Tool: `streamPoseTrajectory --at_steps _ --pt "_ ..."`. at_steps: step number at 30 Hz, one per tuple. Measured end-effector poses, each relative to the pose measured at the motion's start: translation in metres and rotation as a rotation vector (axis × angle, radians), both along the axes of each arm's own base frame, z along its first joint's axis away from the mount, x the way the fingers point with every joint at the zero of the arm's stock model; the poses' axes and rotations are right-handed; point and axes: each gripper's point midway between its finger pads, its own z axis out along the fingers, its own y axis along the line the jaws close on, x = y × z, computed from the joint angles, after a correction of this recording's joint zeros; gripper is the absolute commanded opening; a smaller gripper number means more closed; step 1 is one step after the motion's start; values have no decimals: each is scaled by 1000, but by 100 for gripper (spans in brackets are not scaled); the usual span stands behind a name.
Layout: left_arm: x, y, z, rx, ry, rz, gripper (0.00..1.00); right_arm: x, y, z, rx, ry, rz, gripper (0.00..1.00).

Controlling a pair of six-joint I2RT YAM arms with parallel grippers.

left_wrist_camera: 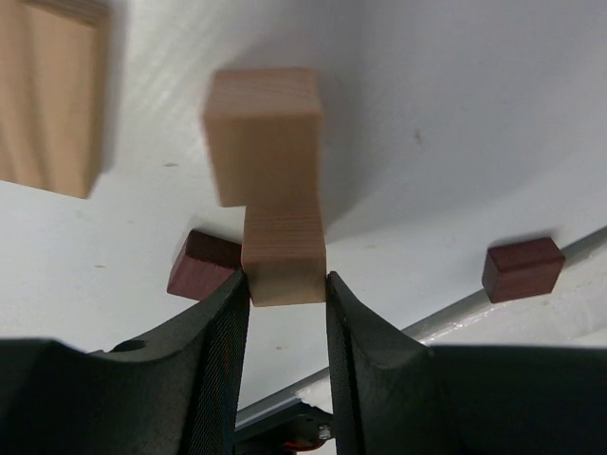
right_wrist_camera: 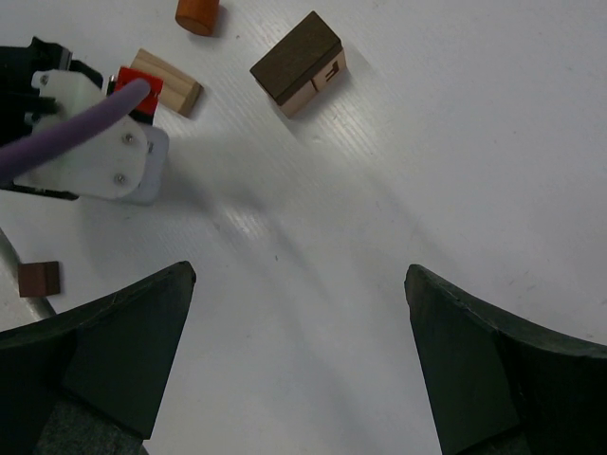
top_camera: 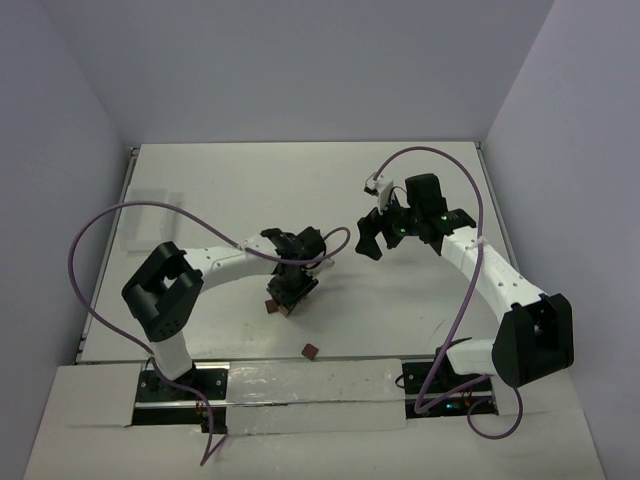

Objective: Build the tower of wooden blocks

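My left gripper point(left_wrist_camera: 285, 284) is shut on a light tan wood block point(left_wrist_camera: 285, 254), pinched at its near end between both fingertips. A second, blurred tan block point(left_wrist_camera: 264, 133) adjoins it just beyond; I cannot tell whether they are stacked. A reddish-brown block point(left_wrist_camera: 202, 263) lies against the left finger, another point(left_wrist_camera: 522, 268) lies to the right. In the top view the left gripper point(top_camera: 291, 287) hangs low over these blocks point(top_camera: 272, 307). My right gripper point(top_camera: 371, 236) is open and empty above bare table point(right_wrist_camera: 299, 284). No finished tower shows.
A tan bar point(left_wrist_camera: 52, 95) lies at the far left. The right wrist view shows a dark brown and tan block point(right_wrist_camera: 299, 62), an orange piece point(right_wrist_camera: 197, 14), a tan bar point(right_wrist_camera: 171, 83) and a reddish-brown block point(right_wrist_camera: 40, 279). A loose reddish block point(top_camera: 311, 350) lies near the front edge.
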Motion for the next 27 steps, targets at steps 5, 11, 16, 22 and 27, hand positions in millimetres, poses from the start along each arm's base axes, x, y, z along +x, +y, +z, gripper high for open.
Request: streamPoseTrajectory --at_steps 5,11,16,22,27 --pt "16 0 3 -7 -22 39 20 0 0 0 4 3 0 100" --pt "23 -7 9 -27 -38 39 22 0 0 -1 2 4 1 100" --pt "24 -9 7 -22 -34 39 23 1 -1 -1 0 1 2 100" --pt "24 -9 5 -18 -29 39 24 1 -2 -1 -1 -1 3 100" --pt "22 -9 5 -22 -24 39 25 2 -3 -1 -1 -1 1 100"
